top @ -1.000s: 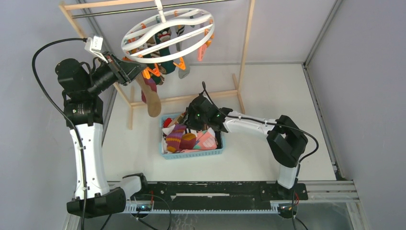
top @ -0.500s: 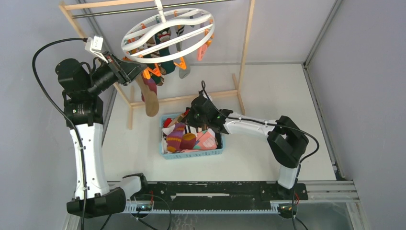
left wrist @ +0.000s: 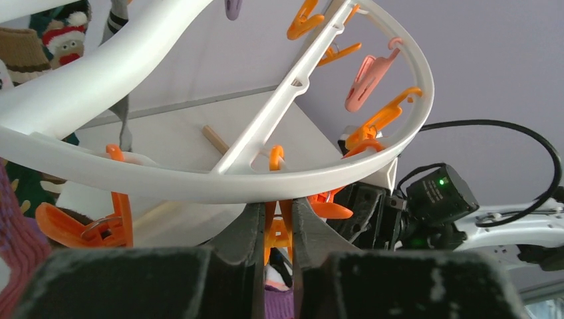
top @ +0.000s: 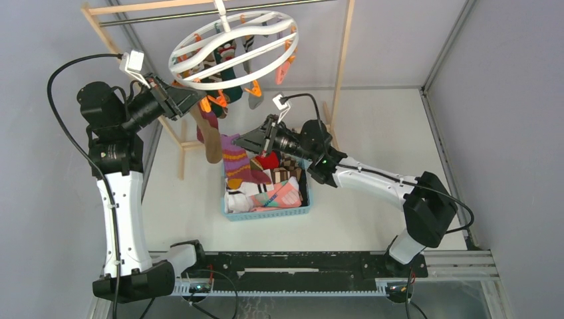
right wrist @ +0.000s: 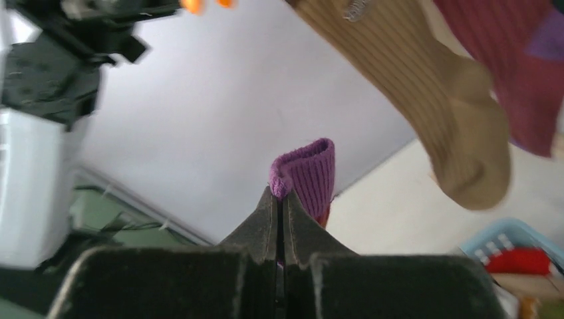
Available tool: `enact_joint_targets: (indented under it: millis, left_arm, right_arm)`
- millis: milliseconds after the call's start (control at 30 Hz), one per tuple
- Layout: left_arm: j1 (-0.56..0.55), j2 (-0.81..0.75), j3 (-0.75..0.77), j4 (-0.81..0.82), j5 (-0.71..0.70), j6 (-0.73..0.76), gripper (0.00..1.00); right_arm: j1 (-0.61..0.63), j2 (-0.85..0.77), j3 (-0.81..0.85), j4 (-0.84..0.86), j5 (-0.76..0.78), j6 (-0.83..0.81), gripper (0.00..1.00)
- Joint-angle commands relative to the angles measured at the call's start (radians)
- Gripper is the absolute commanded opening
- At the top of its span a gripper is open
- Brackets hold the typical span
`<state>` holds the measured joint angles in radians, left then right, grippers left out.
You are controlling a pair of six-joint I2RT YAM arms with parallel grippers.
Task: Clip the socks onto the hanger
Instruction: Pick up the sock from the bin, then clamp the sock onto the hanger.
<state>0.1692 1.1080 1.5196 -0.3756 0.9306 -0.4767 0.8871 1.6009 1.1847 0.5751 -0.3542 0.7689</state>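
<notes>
The hanger (top: pixel 199 83), a white ring with orange and pink clips, hangs from the rack with several socks (top: pixel 229 63) clipped under it. My left gripper (top: pixel 198 100) reaches up to its near left rim (left wrist: pixel 199 183) and is shut on an orange clip (left wrist: pixel 279 232), squeezing its handles. My right gripper (top: pixel 242 141) is shut on the cuff of a purple-orange striped sock (top: pixel 234 163), which hangs above the blue basket's left end. In the right wrist view the purple cuff (right wrist: pixel 309 173) sticks up from the shut right gripper (right wrist: pixel 279 197).
A blue basket (top: pixel 269 214) of mixed socks sits on the table below the right arm. A brown sock (right wrist: pixel 425 100) and a dark red one (right wrist: pixel 512 73) dangle from the hanger close to the raised sock. The wooden rack frame (top: pixel 342 73) stands around the hanger.
My right gripper closed on the striped sock in the basket and lifted it up and left toward the hanger. The left gripper kept its hold on the orange clip.
</notes>
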Motion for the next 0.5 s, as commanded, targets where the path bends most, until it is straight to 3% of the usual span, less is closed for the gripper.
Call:
enact_joint_targets:
  millis: [0, 467]
  left_arm:
    - [-0.005, -0.016, 0.050, 0.022, 0.063, -0.058, 0.14]
    - [-0.004, -0.011, 0.003, 0.131, 0.144, -0.163, 0.13]
  right_arm:
    - [-0.042, 0.026, 0.016, 0.306, -0.255, 0.095, 0.00]
    - [-0.072, 0.229, 0.296, 0.527, -0.429, 0.358, 0.00]
